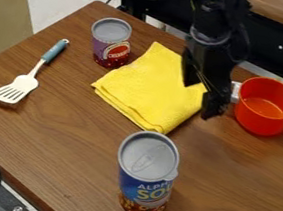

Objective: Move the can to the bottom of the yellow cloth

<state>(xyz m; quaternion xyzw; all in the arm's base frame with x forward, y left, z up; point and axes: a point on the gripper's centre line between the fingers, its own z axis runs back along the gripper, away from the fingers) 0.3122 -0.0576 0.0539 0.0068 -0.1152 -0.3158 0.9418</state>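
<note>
Two fingers [190,72] well apart

A cloth [148,91] lies on a tabletop [232,193], with a spatula [25,80] to its left and a pot [265,109] to its right, as seen by the camera. The front can [146,176] stands before the cloth, apart from its near corner. The rear can [109,42] stands just beside the cloth's far left side, behind and to the right of the spatula, whose handle points toward the rear.
</note>
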